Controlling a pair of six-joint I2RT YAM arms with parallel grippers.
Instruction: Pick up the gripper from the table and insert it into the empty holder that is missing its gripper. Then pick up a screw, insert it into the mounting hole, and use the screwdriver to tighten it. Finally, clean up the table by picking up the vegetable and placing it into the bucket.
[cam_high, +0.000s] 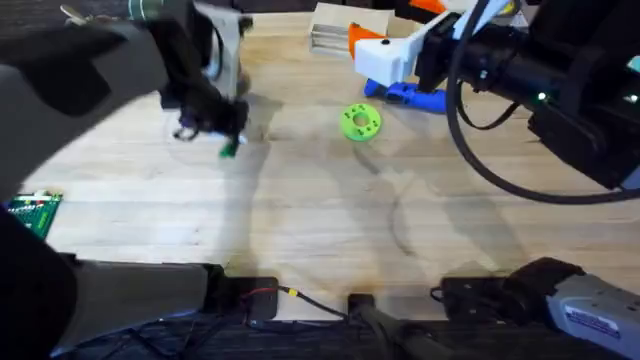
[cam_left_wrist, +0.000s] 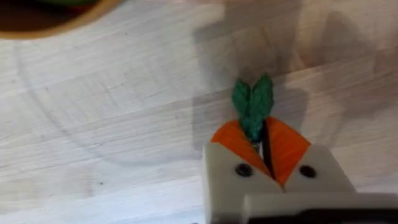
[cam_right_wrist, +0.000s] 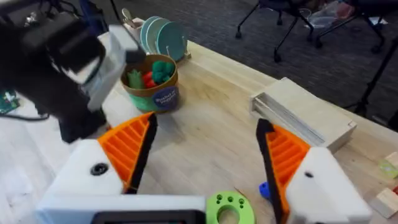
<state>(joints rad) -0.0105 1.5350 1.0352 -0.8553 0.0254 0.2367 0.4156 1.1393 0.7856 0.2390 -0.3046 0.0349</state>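
Vegetable (cam_left_wrist: 253, 106) pinched, leaves outward, in closed left gripper (cam_left_wrist: 268, 152). Bucket (cam_right_wrist: 151, 82) just beyond. Right gripper (cam_right_wrist: 205, 155) open, well apart.

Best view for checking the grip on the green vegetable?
Left wrist: the vegetable sits pinched between the left gripper pads, leaves sticking out. Overhead shows just a small green speck under the left arm.

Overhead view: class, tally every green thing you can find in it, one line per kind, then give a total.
Lime-green disc with holes: 1
Leafy green toy vegetable: 1
Green circuit board at the table's left edge: 1
Total: 3
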